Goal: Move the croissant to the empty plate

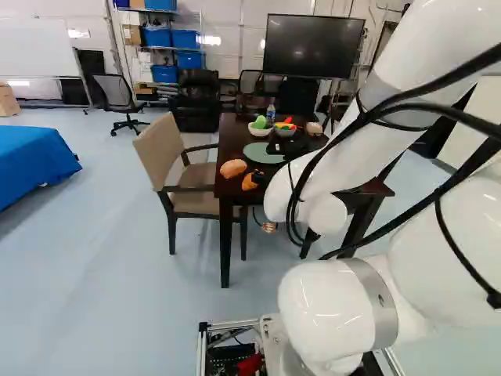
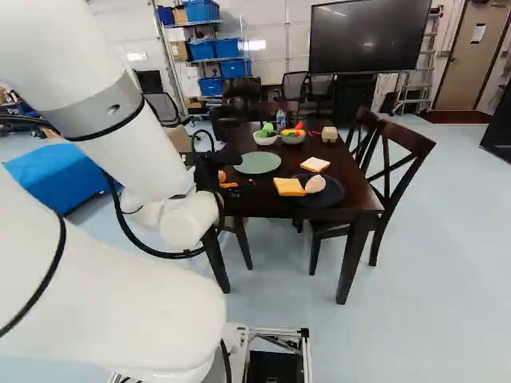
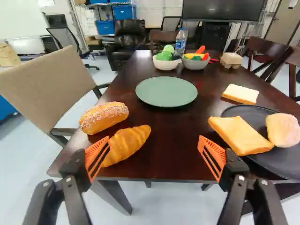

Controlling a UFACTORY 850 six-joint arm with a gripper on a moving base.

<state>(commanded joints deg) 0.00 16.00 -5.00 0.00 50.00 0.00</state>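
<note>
My gripper [image 2: 211, 171] is over the table's near edge in the right base view. The wrist view has the gripper [image 3: 154, 140] with its orange fingers wide apart and nothing held. A golden croissant [image 3: 127, 144] lies on the table near its front edge, ahead of one finger, which overlaps its near end; I cannot tell whether they touch. The round green plate [image 3: 167, 91] lies bare farther ahead, beyond the croissant. In the left base view the croissant [image 1: 250, 181] shows beside the dark gripper parts.
A sugared bun [image 3: 104, 117] lies beside the croissant. Across the dark table [image 3: 164, 136] are a black plate [image 3: 262, 161] with bread and a roll, another bread slice [image 3: 240, 93], two filled bowls [image 3: 166, 63], a bottle [image 3: 180, 42] and an egg carton. Chairs stand along both sides.
</note>
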